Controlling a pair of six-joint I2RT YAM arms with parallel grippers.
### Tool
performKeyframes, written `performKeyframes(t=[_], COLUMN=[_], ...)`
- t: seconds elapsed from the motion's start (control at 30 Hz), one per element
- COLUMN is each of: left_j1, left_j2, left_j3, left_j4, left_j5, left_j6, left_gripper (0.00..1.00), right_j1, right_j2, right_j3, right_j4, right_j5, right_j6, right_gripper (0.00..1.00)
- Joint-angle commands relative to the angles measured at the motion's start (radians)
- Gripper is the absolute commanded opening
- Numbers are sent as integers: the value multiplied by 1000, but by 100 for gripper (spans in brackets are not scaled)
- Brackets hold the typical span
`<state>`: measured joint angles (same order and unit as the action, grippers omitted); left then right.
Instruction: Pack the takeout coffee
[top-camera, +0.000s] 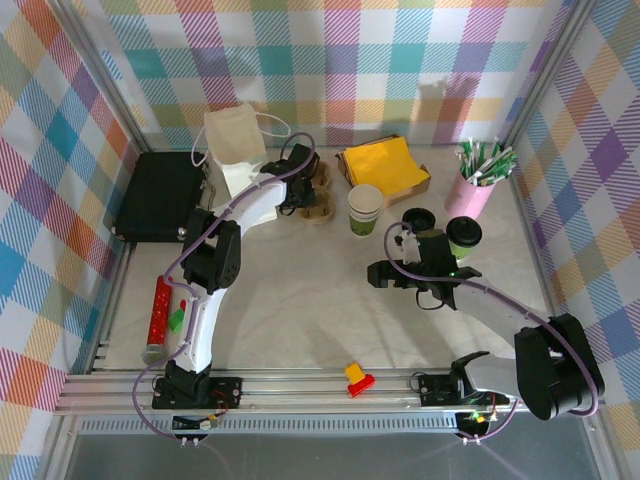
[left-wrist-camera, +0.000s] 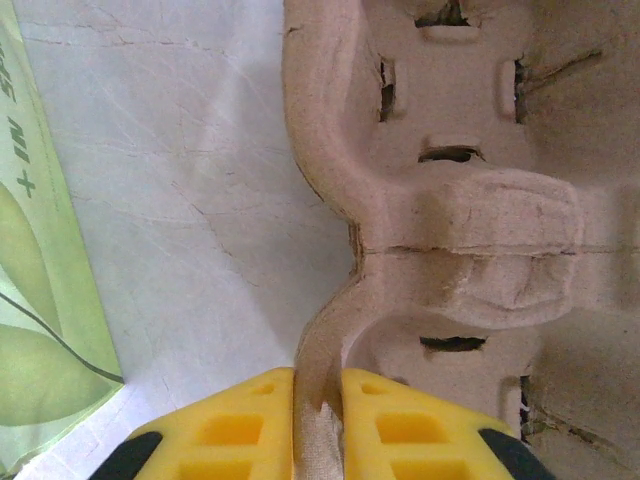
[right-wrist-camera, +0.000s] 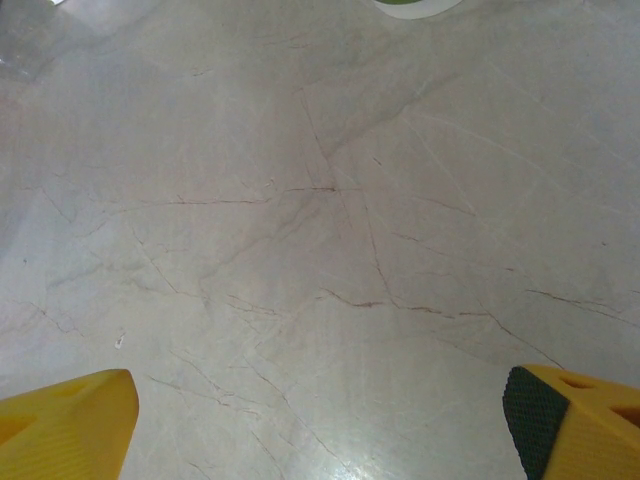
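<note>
The takeout coffee (top-camera: 463, 237), a cream cup with green print and a black lid, stands upright at the right of the table. My right gripper (top-camera: 381, 274) hovers open to its left over bare tabletop; in the right wrist view nothing lies between the yellow fingers (right-wrist-camera: 70, 420) of this gripper (right-wrist-camera: 320, 430). My left gripper (top-camera: 297, 188) is at the back middle, shut on the rim of a brown pulp cup carrier (top-camera: 320, 200). In the left wrist view the gripper (left-wrist-camera: 318, 385) pinches the carrier's (left-wrist-camera: 470, 240) thin edge between its yellow pads.
A lidless cream-and-green cup (top-camera: 365, 210) and a loose black lid (top-camera: 417, 218) sit mid-table. A pink cup of sticks (top-camera: 475, 185), yellow napkins (top-camera: 385, 165), a white paper bag (top-camera: 235, 145) and a black case (top-camera: 160, 195) line the back. A red tube (top-camera: 158, 310) lies front left.
</note>
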<state>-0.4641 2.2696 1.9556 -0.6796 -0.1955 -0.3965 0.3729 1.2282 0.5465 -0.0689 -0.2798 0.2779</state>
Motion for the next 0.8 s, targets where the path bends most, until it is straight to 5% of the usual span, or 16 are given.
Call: performKeyframes(t=[0.0, 0.77], left_j1=[-10, -23], left_j2=[12, -58], left_j3=[30, 54], left_j4=[-35, -64], left_j5=[-11, 23], left_j6=[11, 28], left_gripper=[16, 4], right_j1=[6, 11], right_j2=[11, 20], right_j3=[26, 34], right_j4=[-7, -16], right_j5=[-4, 2], right_j6=[-15, -19], right_gripper=[95, 95])
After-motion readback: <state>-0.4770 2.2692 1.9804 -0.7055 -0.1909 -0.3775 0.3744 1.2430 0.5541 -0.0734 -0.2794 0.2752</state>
